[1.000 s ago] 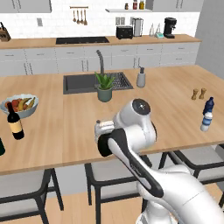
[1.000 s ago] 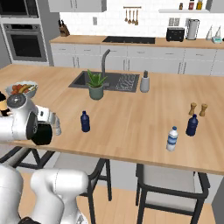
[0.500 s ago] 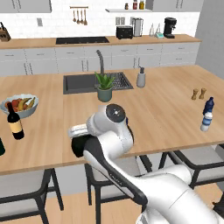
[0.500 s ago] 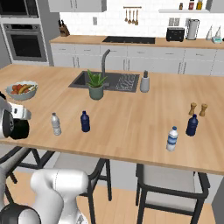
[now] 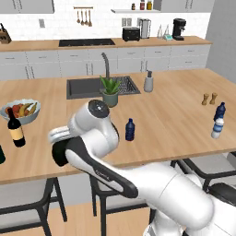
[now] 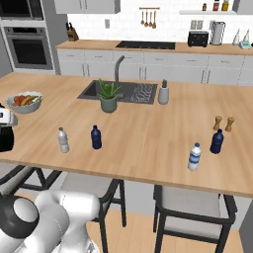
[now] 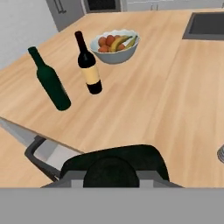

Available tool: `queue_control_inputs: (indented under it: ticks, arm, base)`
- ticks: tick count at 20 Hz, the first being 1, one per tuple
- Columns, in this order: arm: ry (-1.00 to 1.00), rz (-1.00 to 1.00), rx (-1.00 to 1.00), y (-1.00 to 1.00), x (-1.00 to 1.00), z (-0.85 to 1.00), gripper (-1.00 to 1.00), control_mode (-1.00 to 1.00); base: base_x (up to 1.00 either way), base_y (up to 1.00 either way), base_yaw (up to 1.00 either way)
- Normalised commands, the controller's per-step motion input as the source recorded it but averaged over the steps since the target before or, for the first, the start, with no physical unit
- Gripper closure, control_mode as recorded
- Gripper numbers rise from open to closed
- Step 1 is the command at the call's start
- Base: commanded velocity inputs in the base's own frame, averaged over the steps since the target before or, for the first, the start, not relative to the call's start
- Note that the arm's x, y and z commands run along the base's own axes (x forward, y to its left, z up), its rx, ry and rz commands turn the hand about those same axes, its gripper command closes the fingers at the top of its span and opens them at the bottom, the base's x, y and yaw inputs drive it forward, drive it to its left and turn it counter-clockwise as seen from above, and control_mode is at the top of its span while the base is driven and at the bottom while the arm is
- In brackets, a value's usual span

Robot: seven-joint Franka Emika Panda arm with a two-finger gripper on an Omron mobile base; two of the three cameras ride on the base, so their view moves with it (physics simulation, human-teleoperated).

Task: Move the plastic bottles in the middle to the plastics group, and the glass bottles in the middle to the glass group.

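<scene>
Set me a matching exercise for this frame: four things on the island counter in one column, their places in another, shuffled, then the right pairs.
Things:
1. wine bottle
2. dark navy bottle
3. potted plant
4. pepper shakers

Places:
A. at the front edge of the sink
B. beside the clear white-capped bottle, mid-counter
C. just in front of the fruit bowl
D. far right, behind the blue-topped bottle

Pairs: 1-C, 2-B, 3-A, 4-D

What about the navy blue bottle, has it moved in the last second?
No. The navy bottle stands at the same spot, nearer the counter edge than the potted plant, right of the clear bottle.
</scene>
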Motion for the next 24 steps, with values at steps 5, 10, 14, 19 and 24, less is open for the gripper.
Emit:
queue_control_inputs:
  ticks: [5, 10, 14, 19, 24]
  arm:
    - [0.19, 0.01, -0.03, 0.23, 0.53, -0.16, 1.0, -1.0]
    - [0.02, 0.01, 0.0, 0.04, 0.08, -0.09, 1.0, -1.0]
    - [-0.19, 0.0, -0.06, 0.08, -0.09, -0.24, 1.0, -1.0]
    - [-0.12, 0.02, -0.02, 0.23, 0.05, -0.09, 1.0, -1.0]
    - [0.0, 0.0, 0.0, 0.24, 0.42, 0.0, 1.0, -1.0]
  base:
    - [0.0, 0.0, 0.0]
    - [0.0, 0.0, 0.0]
    - [0.0, 0.0, 0.0]
    - [0.0, 0.0, 0.0]
    - [0.0, 0.0, 0.0]
